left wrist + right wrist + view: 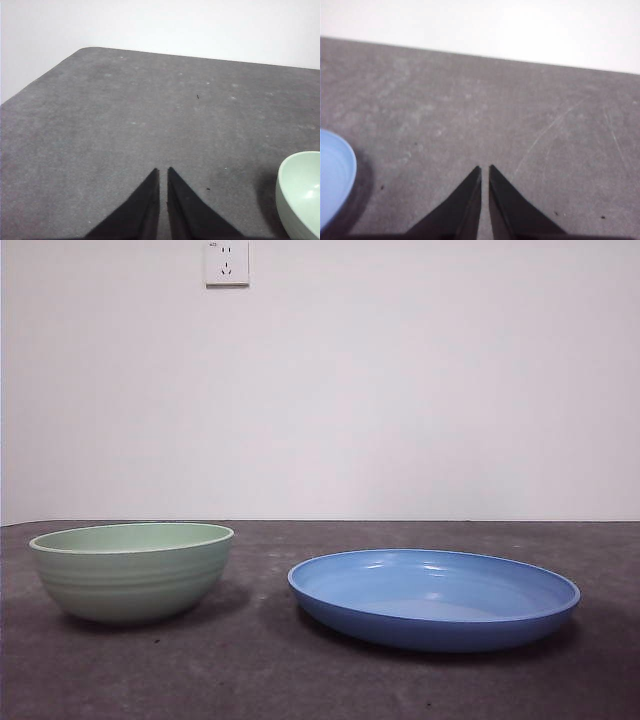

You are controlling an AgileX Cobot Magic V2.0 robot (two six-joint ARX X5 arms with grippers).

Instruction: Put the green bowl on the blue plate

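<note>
The green bowl (132, 570) stood upright on the grey table (250, 670), toward the left in the front view, with faint ridges running round its outside. Beside it, on the right and apart from it with a strip of bare table between them, sat the blue plate (434, 598) — wide, shallow, glossy, and with nothing on it. Neither dish showed a brand mark or label. On the white wall (420, 380) behind, a white power socket (227, 262) carried a tiny mark at its top corner, too small to read. The left gripper (163, 172) hung over bare table with its two black jaws drawn together, only a thin slit between the tips; the bowl's rim (301, 192) showed at the edge of its wrist view. The right gripper (485, 170) was likewise closed on nothing, over scratched table — the plate's edge (335, 180) lay off to one side.
</note>
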